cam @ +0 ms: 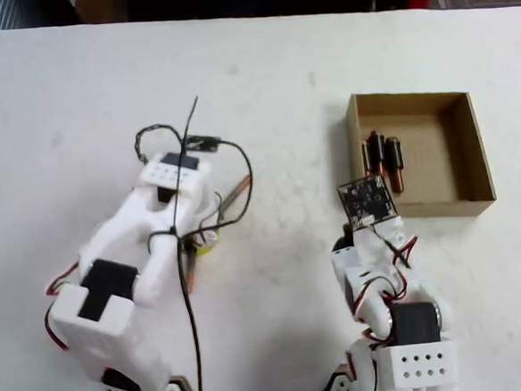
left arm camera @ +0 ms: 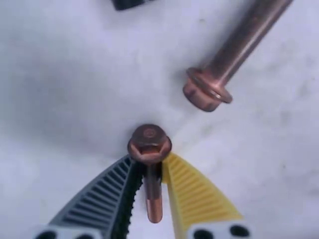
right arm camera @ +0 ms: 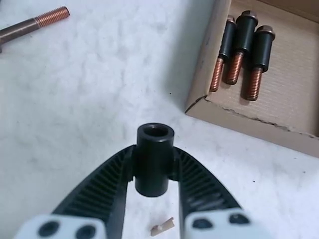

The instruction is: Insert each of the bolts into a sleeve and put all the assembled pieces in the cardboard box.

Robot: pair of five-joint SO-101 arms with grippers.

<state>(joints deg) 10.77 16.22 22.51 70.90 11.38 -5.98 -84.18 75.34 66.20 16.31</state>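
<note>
Bolts, copper-coloured with flanged hex heads: three already sleeved. High view: three assembled pieces (cam: 383, 158) lying side by side in the open brown cardboard box (cam: 473, 145), against its near-left corner. One loose bolt (cam: 235, 195) flat on the white table (cam: 75, 101), beside the left arm and well apart from the box. Judging by that: three done, two to go, with one bolt and one sleeve in hand and not yet mated. Left wrist view: left gripper (left arm camera: 149, 167), one grey finger and one yellow, closed to a narrow gap on the shank of the held bolt (left arm camera: 149, 147). Head sitting just past the fingertips, threaded end back between the fingers. Loose bolt (left arm camera: 224, 64) lying on the table nearby, not touching. Right wrist view: right gripper (right arm camera: 155, 154), black ribbed fingers, clamped on a short black cylindrical sleeve (right arm camera: 154, 174). Bore open and unobstructed, facing away from the wrist. Held over the table near the box's corner, outside it. Assembled pieces (right arm camera: 244, 50) visible inside, threads poking out of their sleeves. Small tan scrap (right arm camera: 162, 228) on the table under the fingers.
</note>
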